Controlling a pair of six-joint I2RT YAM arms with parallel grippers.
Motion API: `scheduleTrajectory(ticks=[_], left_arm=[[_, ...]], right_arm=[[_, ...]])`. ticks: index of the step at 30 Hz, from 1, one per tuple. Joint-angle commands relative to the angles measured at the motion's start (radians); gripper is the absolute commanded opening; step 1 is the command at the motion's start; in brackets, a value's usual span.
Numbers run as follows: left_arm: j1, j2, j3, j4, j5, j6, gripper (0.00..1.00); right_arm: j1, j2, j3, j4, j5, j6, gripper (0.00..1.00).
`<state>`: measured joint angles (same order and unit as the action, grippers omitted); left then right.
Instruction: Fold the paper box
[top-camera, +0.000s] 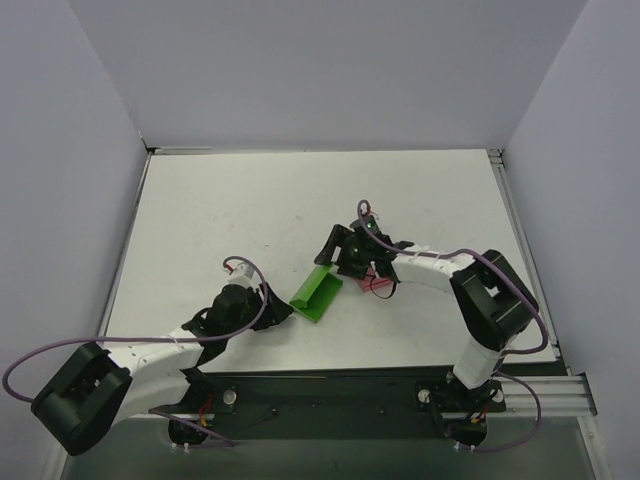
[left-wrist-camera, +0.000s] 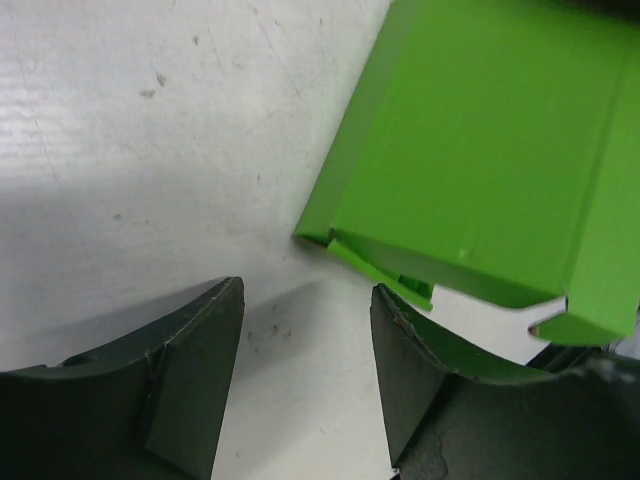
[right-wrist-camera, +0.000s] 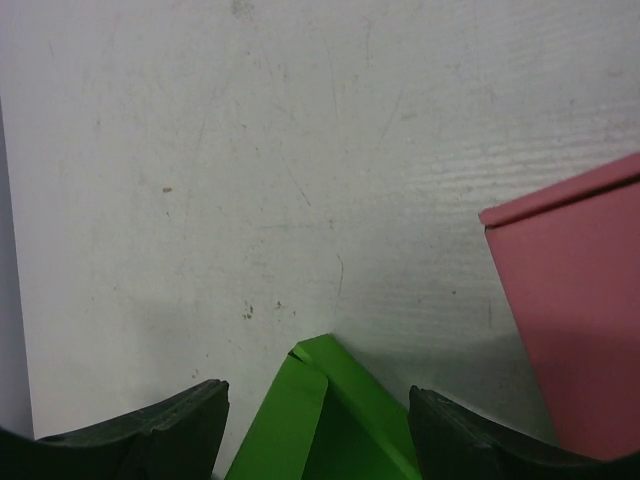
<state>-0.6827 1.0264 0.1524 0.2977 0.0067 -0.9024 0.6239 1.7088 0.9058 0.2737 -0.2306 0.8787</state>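
The paper box (top-camera: 317, 293) lies mid-frame in the top view, a pink box (right-wrist-camera: 570, 320) near its right. The left gripper (left-wrist-camera: 305, 330) gapes empty short of one corner; the right gripper (right-wrist-camera: 318, 400), wide, straddles another. Closing off-centre could crush an edge or skid the box.

Walls (top-camera: 330, 70): pale grey panels, top and both sides
Table (top-camera: 230, 200): white, scuffed, centre
Light: even, soft shadows
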Motion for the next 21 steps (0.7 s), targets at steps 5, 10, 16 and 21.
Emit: scheduleTrajectory(ticks=[5, 10, 16, 21], left_arm=[[0.084, 0.181, 0.050, 0.136, -0.007, 0.088, 0.63], [0.124, 0.192, 0.079, 0.135, 0.018, 0.143, 0.63], [0.173, 0.199, 0.156, 0.092, 0.038, 0.207, 0.63], [0.183, 0.144, 0.199, 0.002, 0.045, 0.252, 0.63]], right_arm=[[0.056, -0.055, -0.094, 0.067, 0.040, 0.127, 0.72], [0.121, -0.158, -0.212, 0.074, 0.117, 0.222, 0.73], [0.249, -0.310, -0.470, 0.234, 0.227, 0.474, 0.73], [0.326, -0.440, -0.524, 0.154, 0.445, 0.534, 0.77]])
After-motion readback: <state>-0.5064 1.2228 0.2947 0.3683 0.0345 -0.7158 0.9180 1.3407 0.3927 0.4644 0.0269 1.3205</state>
